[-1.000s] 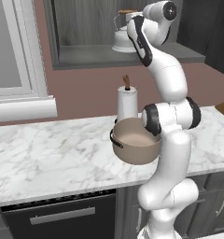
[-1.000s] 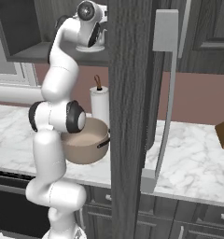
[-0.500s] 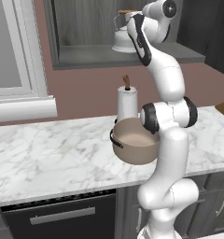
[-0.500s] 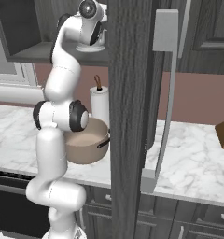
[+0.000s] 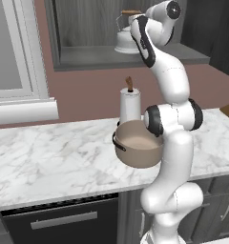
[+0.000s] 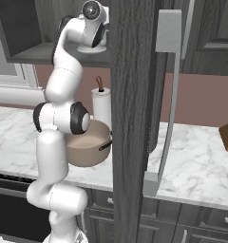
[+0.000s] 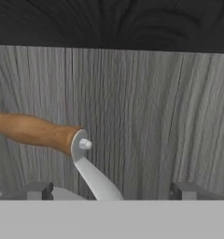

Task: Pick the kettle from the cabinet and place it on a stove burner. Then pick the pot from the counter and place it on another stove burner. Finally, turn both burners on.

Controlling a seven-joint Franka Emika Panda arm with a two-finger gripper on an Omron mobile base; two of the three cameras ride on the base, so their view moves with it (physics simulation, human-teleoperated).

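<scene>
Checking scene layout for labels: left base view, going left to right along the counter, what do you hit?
White window frame → white paper-towel roll → round beige pot → white robot arm.

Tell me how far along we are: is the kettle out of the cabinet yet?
Not yet; nothing looks done. The kettle sits on the cabinet shelf. In hand: the open gripper is up at the kettle's wooden handle, which sits left of centre between the fingers, ungripped. Left: grasp and carry it to a burner, move the pot off the counter, then turn both burners on.
</scene>
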